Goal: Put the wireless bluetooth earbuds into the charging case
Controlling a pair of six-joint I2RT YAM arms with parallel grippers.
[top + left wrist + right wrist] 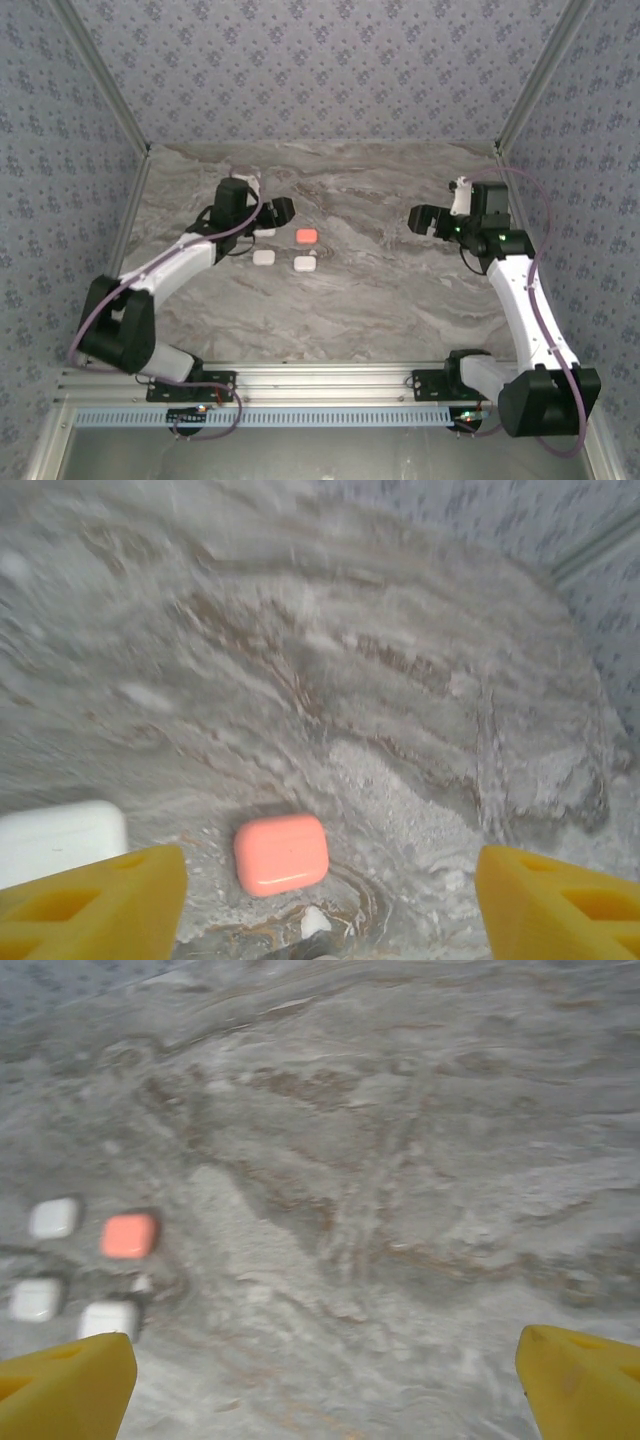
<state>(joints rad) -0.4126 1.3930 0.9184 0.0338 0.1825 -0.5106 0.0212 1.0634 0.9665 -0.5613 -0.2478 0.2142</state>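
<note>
Four small rounded charging cases lie shut in a cluster left of the table's middle: one red-orange case [307, 237] [281, 853] [129, 1235] and three white cases [264, 257] [305, 264] [267, 232]. My left gripper [281, 210] [330, 905] hovers open just behind the cluster. Its yellow fingers [100, 905] stand wide apart with nothing held, and the red-orange case lies on the table below, nearer the left finger. A white case [60, 840] shows past that finger. My right gripper [420, 218] [325, 1385] is open over bare table at the right. The earbuds are out of view.
The marble-patterned table [380, 290] is closed in by patterned walls at the back and on both sides. A tiny white bit [315, 920] lies just in front of the red-orange case; I cannot tell what it is. The left wrist view is blurred.
</note>
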